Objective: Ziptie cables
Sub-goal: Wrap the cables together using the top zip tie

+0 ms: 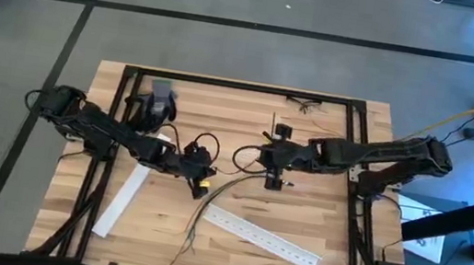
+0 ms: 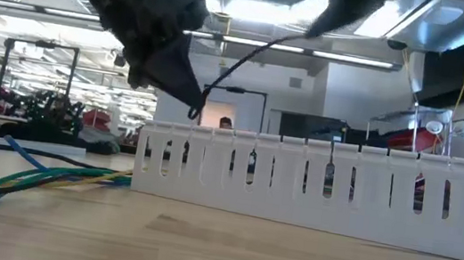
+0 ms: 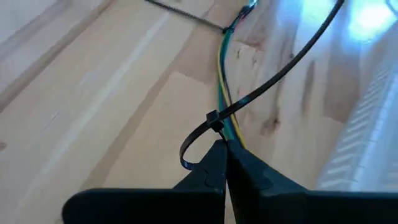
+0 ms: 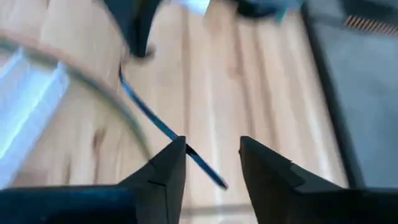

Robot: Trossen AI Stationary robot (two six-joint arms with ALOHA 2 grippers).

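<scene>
The cables [image 1: 199, 215] are a thin bundle of green, yellow and dark wires. They lie flat on the table's middle and show in the low view [image 2: 37, 178] and the left wrist view [image 3: 225, 74]. Above them my left gripper [image 1: 201, 170] is shut on a black zip tie [image 3: 273, 68]. The tie is closed into a small loop [image 3: 186, 155]; whether the cables pass through it I cannot tell. My right gripper [image 4: 211, 152] stands open just to the right [image 1: 272, 164], and the tie's tail [image 4: 149, 115] runs past one of its fingers. My left gripper pinches the zip tie between its two fingertips, on the loop right beside the tie's head [image 3: 213, 124]. The fingers slant down from above. The tie is lifted clear of the table, and its tail [image 2: 256, 48] rises toward my right gripper. My right gripper: the tail passes close by one fingertip [image 4: 177, 149], and I cannot tell whether they touch.
One long white perforated strip [image 1: 264, 239] lies near the front right, close before the low camera [image 2: 323, 191]. Another [image 1: 121, 200] lies slanted under my left arm. A grey object [image 1: 161, 99] sits at the far left, and small dark pieces [image 1: 306, 103] lie at the far edge.
</scene>
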